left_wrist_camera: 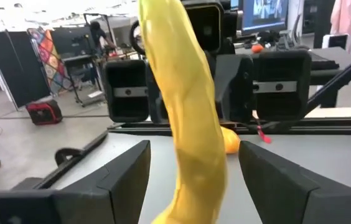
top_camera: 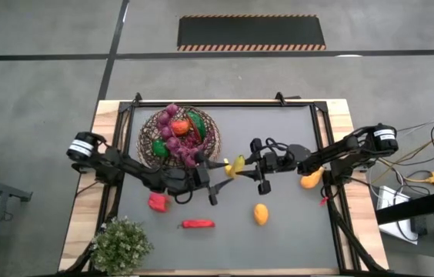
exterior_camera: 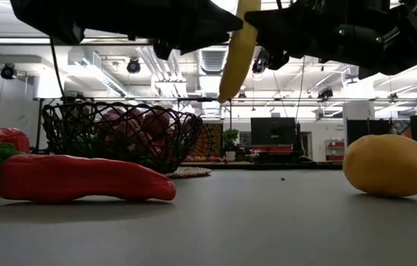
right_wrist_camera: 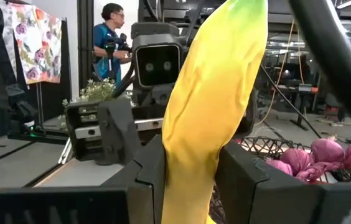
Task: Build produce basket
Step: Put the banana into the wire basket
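No brand, label or legible writing was to be seen. A yellow banana point(top_camera: 238, 163) was held above the table point(top_camera: 294, 223) between the 2 arms — the right gripper point(right_wrist_camera: 191, 180) had its jaws clamped on it, while the left gripper point(left_wrist_camera: 194, 180) had its jaws spread apart either side of it. The basket point(top_camera: 178, 137) sat at the table's far left, filled with grapes and peppers. A red chili point(top_camera: 198, 224), a red pepper point(top_camera: 158, 202) and 2 orange fruits point(top_camera: 261, 213) lay loose on the table. A potted plant point(top_camera: 121, 245) stood at the near left corner — a person point(right_wrist_camera: 109, 38) was seen beyond the table.
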